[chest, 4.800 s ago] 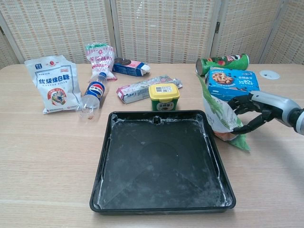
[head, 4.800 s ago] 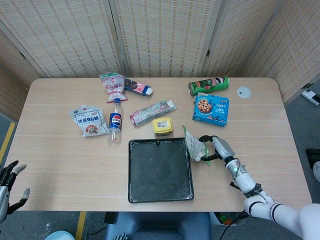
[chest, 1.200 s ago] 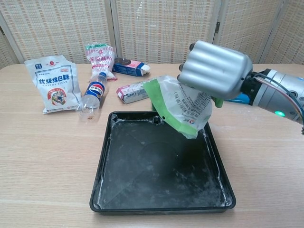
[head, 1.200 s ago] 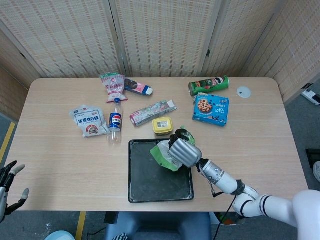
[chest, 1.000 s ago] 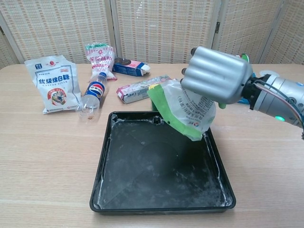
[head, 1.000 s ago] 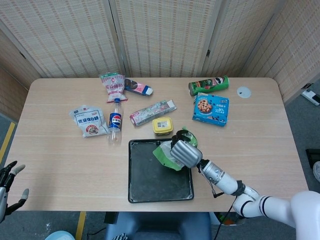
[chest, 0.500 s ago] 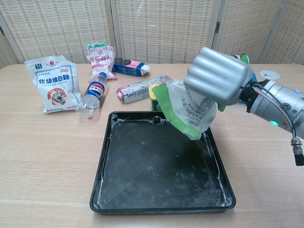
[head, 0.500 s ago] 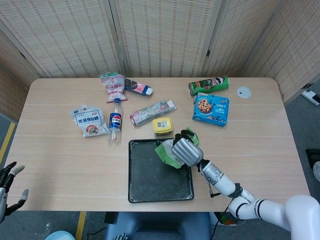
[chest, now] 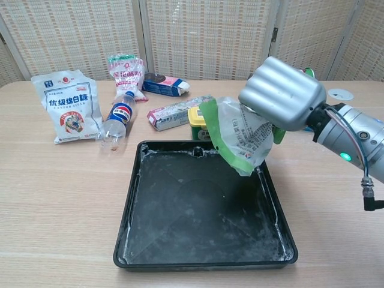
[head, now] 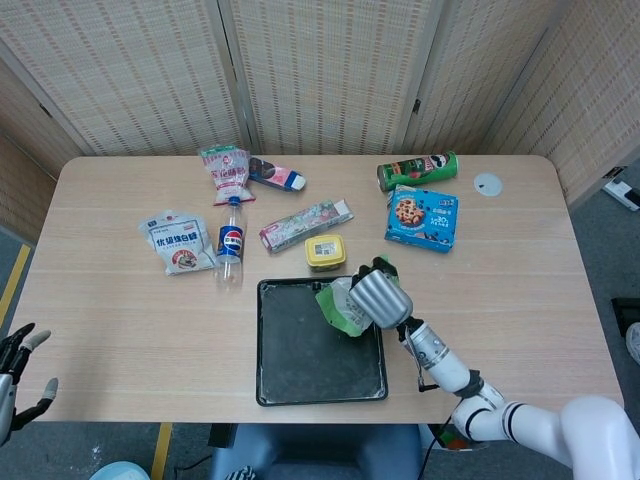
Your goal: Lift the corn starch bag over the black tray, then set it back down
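The desk [head: 120, 330] carries the black tray [chest: 180, 240] at frame centre. Above the tray's upper-right corner, the right hand [chest: 282, 93] holds the starch bag [chest: 240, 138] aloft. So the lift looks done; setting it down remains. The left hand [head: 18, 350], lower left, hangs empty with fingers spread.

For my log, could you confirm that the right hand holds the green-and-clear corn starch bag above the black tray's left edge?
Not quite: the right hand holds the green-and-clear corn starch bag above the black tray's right edge, as the chest view shows.
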`<act>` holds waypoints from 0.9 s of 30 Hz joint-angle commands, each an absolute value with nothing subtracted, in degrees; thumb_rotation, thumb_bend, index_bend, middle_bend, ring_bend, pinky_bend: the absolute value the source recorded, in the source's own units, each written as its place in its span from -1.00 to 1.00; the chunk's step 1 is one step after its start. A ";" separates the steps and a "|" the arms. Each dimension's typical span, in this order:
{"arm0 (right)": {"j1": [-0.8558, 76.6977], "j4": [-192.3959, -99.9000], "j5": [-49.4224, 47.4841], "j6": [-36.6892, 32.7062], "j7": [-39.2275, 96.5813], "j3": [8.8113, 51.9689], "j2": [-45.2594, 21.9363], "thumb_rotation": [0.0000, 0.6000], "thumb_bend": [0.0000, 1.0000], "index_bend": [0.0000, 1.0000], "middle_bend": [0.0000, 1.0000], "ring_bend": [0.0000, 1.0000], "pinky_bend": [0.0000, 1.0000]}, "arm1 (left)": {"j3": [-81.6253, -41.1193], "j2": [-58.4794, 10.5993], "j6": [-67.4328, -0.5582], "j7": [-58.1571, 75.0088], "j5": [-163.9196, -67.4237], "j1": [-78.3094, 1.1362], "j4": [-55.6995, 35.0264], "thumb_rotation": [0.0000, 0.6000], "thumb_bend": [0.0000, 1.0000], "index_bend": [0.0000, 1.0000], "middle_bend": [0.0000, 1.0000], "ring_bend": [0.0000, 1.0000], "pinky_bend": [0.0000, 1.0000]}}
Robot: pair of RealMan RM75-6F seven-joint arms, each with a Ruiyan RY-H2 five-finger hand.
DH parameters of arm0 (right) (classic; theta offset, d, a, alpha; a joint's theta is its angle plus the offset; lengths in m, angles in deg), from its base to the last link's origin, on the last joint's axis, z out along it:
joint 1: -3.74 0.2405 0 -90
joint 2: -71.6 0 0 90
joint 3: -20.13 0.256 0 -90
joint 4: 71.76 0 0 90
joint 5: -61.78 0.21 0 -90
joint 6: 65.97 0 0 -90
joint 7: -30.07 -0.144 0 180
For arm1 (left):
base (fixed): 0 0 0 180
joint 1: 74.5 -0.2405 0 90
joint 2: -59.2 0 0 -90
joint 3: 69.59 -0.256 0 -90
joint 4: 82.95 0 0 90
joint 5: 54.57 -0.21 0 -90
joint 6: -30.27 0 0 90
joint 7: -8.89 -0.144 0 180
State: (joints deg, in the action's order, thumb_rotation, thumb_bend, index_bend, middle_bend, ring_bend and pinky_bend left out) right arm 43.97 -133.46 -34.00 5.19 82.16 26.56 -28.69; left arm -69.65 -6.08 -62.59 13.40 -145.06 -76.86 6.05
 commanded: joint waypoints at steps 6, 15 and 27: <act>44.66 -128.90 -36.33 7.59 80.87 25.88 -30.26 1.00 0.04 0.70 0.64 0.97 0.59 | -69.63 -6.07 -62.58 13.25 -144.85 -76.91 6.09 1.00 -0.12 -0.59 -0.74 -0.71 -0.96; 44.72 -127.44 -36.28 8.14 79.84 25.80 -31.59 1.00 0.04 0.70 0.64 0.97 0.59 | -69.54 -6.05 -62.53 13.32 -144.77 -76.84 6.08 1.00 -0.12 -0.59 -0.74 -0.71 -0.96; 42.83 -133.67 -26.87 2.93 78.70 29.47 -31.43 1.00 0.04 0.70 0.66 0.99 0.62 | -69.50 -6.15 -62.27 13.22 -144.76 -76.64 6.02 1.00 -0.12 -0.59 -0.74 -0.71 -0.96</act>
State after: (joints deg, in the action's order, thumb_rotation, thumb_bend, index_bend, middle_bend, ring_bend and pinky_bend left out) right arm 43.57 -131.16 -29.94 4.80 79.59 27.98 -31.75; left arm -69.50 -6.16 -62.27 13.21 -144.75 -76.65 6.02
